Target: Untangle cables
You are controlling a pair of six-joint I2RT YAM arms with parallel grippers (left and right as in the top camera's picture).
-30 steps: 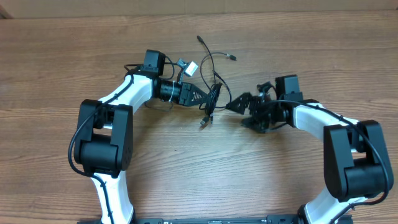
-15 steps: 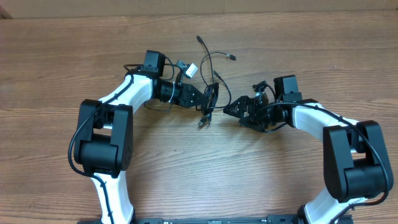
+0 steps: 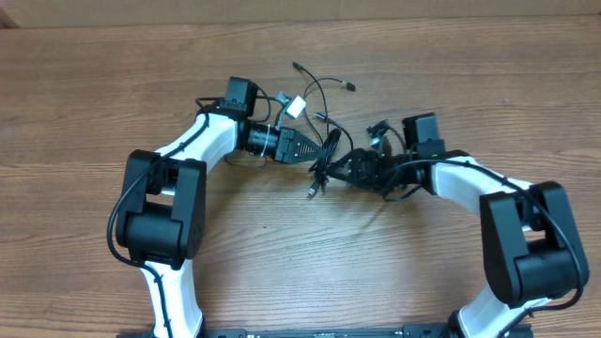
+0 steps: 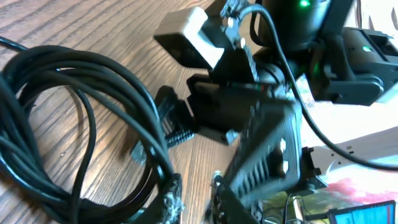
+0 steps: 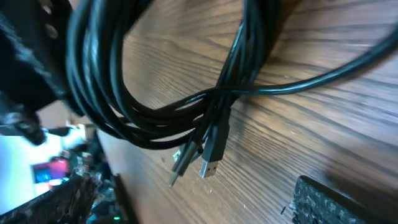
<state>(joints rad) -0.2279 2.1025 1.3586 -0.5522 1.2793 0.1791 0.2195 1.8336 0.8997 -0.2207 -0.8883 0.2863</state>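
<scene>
Now the right end effector (image 3: 344,169) has come leftward since a second ago and stands just beside the cables (image 3: 325,153), with its jaws spread wide. The left end effector (image 3: 310,150) has shifted a little to the right and touches the same bundle; whether it pinches the bundle I cannot tell. The cables hang above the surface (image 3: 94,94) between both arms.

Left arm (image 3: 202,141): I see white shells between bulky black joint housings, with a thin black cable running along it.
Right arm (image 3: 460,180): same white-and-black build from my seat.
Right gripper (image 3: 343,169): black, with a ribbed finger pad (image 5: 323,199).
Status light (image 4: 303,4): green.
</scene>
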